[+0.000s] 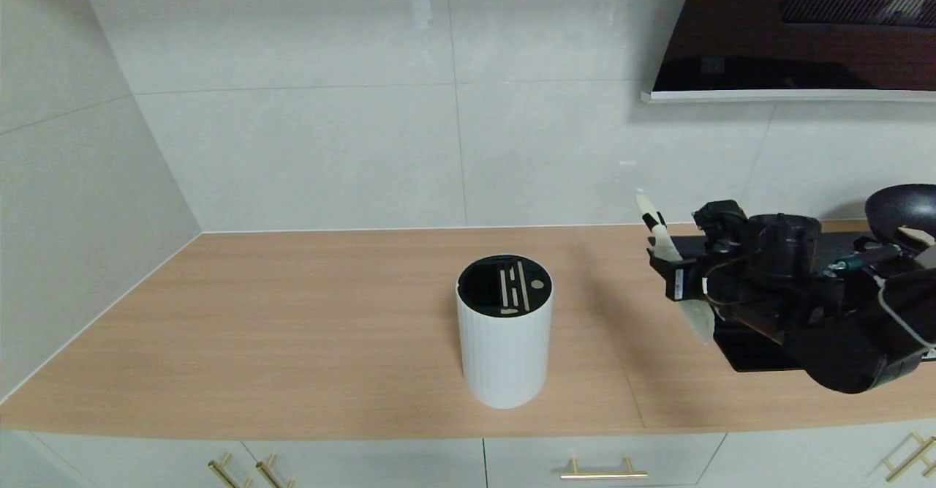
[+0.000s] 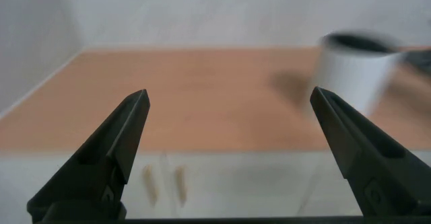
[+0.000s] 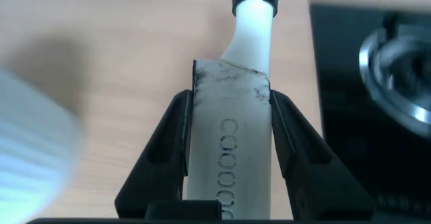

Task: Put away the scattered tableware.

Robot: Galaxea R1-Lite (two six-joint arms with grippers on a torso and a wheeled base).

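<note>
A white ribbed utensil holder (image 1: 504,349) with a black slotted top stands upright mid-counter. To its right, above the counter, my right gripper (image 1: 676,272) is shut on a white knife, whose handle points up toward the wall. In the right wrist view the fingers (image 3: 168,157) clamp the knife (image 3: 232,136) across its wide part, and the holder (image 3: 34,150) shows as a white blur at the side. My left gripper (image 2: 229,96) is open with nothing between its fingers, off the counter's front edge, with the holder (image 2: 353,69) farther off.
A black cooktop (image 1: 753,349) lies on the counter's right end, with a dark pan (image 1: 903,210) behind my right arm. A range hood (image 1: 797,27) hangs above it. Tiled walls close the back and left. Bare wooden counter (image 1: 292,312) stretches left of the holder.
</note>
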